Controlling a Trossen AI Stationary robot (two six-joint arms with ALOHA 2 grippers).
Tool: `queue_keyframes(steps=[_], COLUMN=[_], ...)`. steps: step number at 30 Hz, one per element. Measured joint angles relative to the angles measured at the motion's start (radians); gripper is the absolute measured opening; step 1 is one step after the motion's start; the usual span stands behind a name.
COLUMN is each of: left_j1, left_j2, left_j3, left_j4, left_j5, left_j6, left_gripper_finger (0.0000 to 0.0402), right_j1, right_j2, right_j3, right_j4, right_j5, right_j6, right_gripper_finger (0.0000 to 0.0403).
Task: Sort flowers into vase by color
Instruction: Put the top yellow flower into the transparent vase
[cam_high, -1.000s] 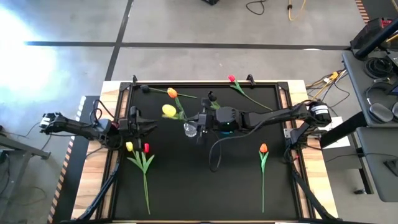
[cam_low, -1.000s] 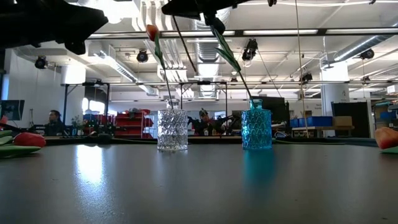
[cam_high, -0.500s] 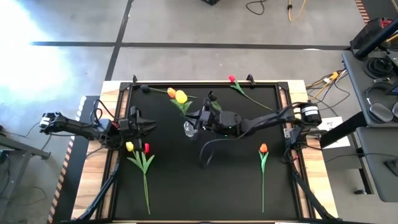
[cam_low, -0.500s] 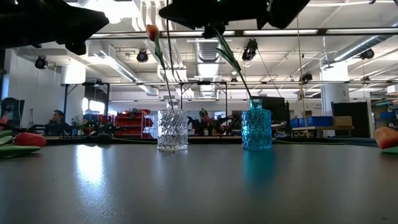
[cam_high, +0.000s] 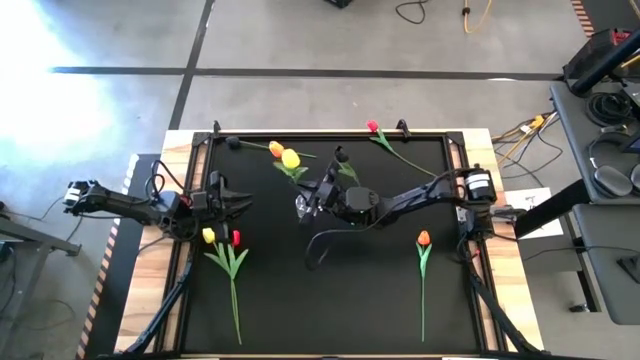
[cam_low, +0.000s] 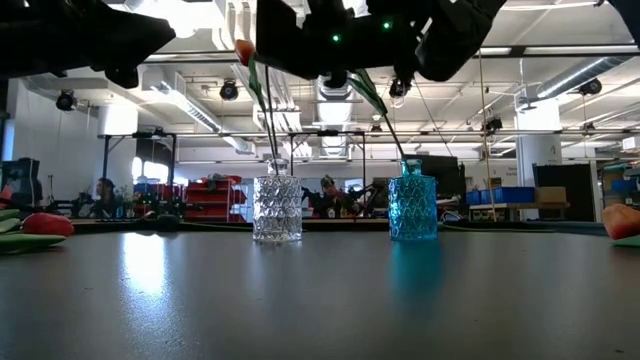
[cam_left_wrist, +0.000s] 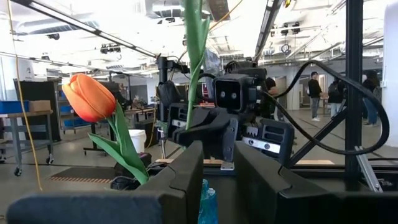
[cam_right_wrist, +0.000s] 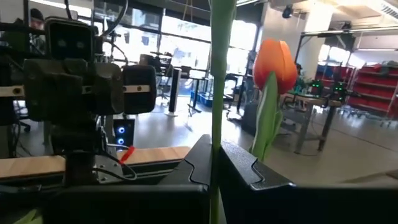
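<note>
My right gripper (cam_high: 318, 198) hangs above the clear vase (cam_high: 304, 208) (cam_low: 277, 208), shut on the yellow tulip (cam_high: 291, 157). Its head leans toward the far left. An orange tulip (cam_high: 276, 149) (cam_right_wrist: 275, 61) stands in the clear vase, with two stems (cam_low: 268, 110) running down to the vase's mouth. The blue vase (cam_low: 412, 207) holds a leafy stem (cam_low: 372, 95). My left gripper (cam_high: 226, 198) waits open near the left edge. On the mat lie a yellow and a red tulip (cam_high: 222, 238), an orange tulip (cam_high: 424, 239) and a red tulip (cam_high: 372, 127). My right gripper pinches the yellow tulip's green stem (cam_right_wrist: 217, 106) between its two fingers, which lie across the stem. The stem stands nearly upright in the hold, head above the fingers. Its lower part drops toward the clear vase; the gripper hides where it ends.
Both vases stand side by side in the middle of the black mat (cam_high: 300, 300). The right arm (cam_high: 420, 195) stretches over the blue vase. The mat's near half has free room between the lying tulips. People and shelving show in the room beyond.
My right gripper has moved slightly toward the left edge and come down over the clear vase. The yellow tulip's head has swung from left of the gripper toward the far edge, so the flower now stands steeper.
</note>
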Motion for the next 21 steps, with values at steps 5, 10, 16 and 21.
queue_keyframes(steps=[5,10,16,21], left_j1=[0.0,0.0,0.0,0.0], left_j2=[0.005,0.007,0.008,0.008], left_j3=[0.0,0.0,0.0,0.0], left_j4=[-0.001,-0.001,-0.001,-0.001], left_j5=[0.0,0.0,0.0,0.0], left_j6=[0.0,0.001,0.002,0.002], left_gripper_finger=[0.0075,0.0075,0.0075,0.0075], right_j1=[0.0,0.0,0.0,0.0], right_j2=[0.026,0.043,0.054,0.054], right_j3=[-0.031,-0.049,-0.052,-0.052], right_j4=[0.056,0.121,0.12,0.08], right_j5=[0.016,0.015,0.015,0.016], right_j6=[-0.01,0.013,0.016,0.025], right_gripper_finger=[0.0009,0.0009,0.0011,0.0028])
